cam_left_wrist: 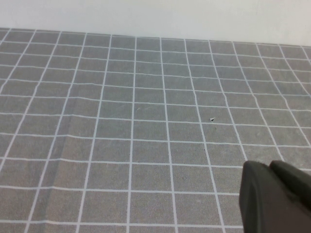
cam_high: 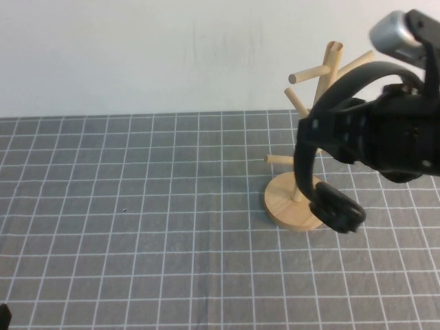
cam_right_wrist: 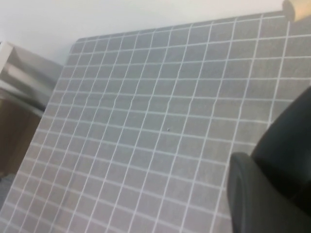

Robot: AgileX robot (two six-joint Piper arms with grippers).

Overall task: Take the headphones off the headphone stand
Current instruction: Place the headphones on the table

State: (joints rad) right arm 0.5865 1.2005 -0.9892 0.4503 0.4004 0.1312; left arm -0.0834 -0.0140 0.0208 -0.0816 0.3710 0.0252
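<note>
The black headphones [cam_high: 306, 148] hang in my right gripper [cam_high: 368, 134], which is shut on the headband at the right of the high view. The headband arcs in front of the wooden headphone stand [cam_high: 295, 206]. One earcup [cam_high: 338, 208] dangles low over the edge of the stand's round base. I cannot tell whether the headband touches the pegs. In the right wrist view a black padded part of the headphones [cam_right_wrist: 262, 194] fills the corner, and a peg tip [cam_right_wrist: 296, 7] shows. My left gripper [cam_left_wrist: 274, 194] is shut and empty, low over the mat, far left of the stand.
A grey mat with a white grid [cam_high: 151, 206] covers the table, with a white wall behind it. The stand's angled pegs [cam_high: 309, 74] stick out left and upward. A shelf or box edge [cam_right_wrist: 14, 97] shows beyond the mat in the right wrist view.
</note>
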